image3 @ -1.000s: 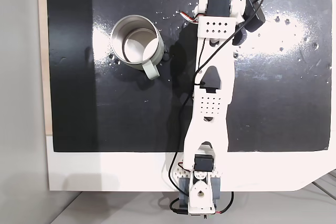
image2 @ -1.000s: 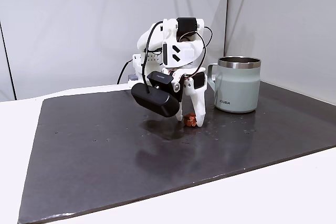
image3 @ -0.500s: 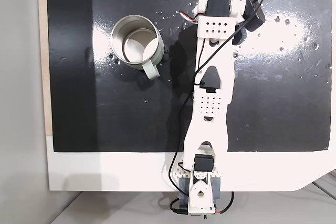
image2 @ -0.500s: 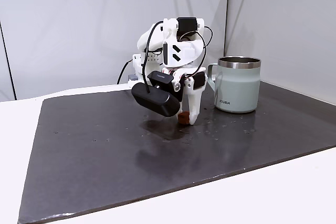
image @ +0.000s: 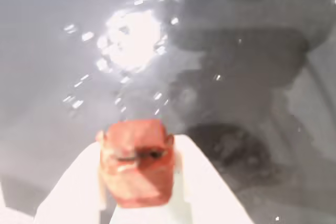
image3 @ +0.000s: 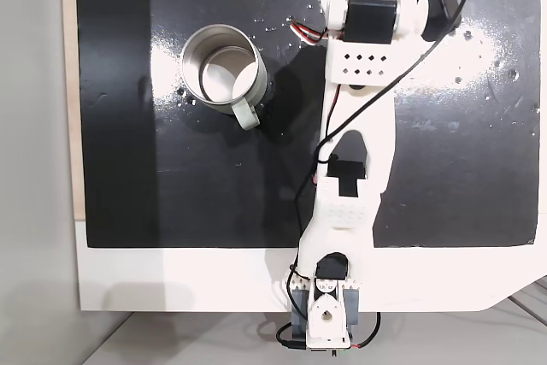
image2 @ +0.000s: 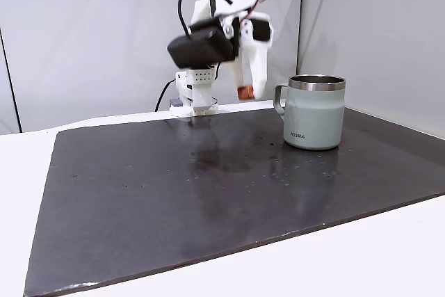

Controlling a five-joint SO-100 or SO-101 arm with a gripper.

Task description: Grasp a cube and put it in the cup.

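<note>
Reddish-orange cube (image: 138, 162) sits pinched between the two white fingers (image: 205, 187) in the wrist view, jaws closed tight on its sides, with the glossy dark mat (image: 63, 103) blurred well below. In a fixed view from the side, the gripper (image2: 245, 92) hangs high in the air, the cube (image2: 244, 92) a small orange speck at its tip, clear of the mat (image2: 174, 199) and up around the level of the cup's steel rim. The cup (image2: 313, 112) stands upright on the mat just to the right of the gripper in that view, handle turned toward the arm, apart from the jaws. From above, in a fixed view, the arm (image3: 355, 151) stretches up the dark mat (image3: 120, 168), and the cup (image3: 224, 76) stands to its left, mouth open, handle pointing down-right. Pale desk (image3: 171, 284) shows around the mat's edge.
</note>
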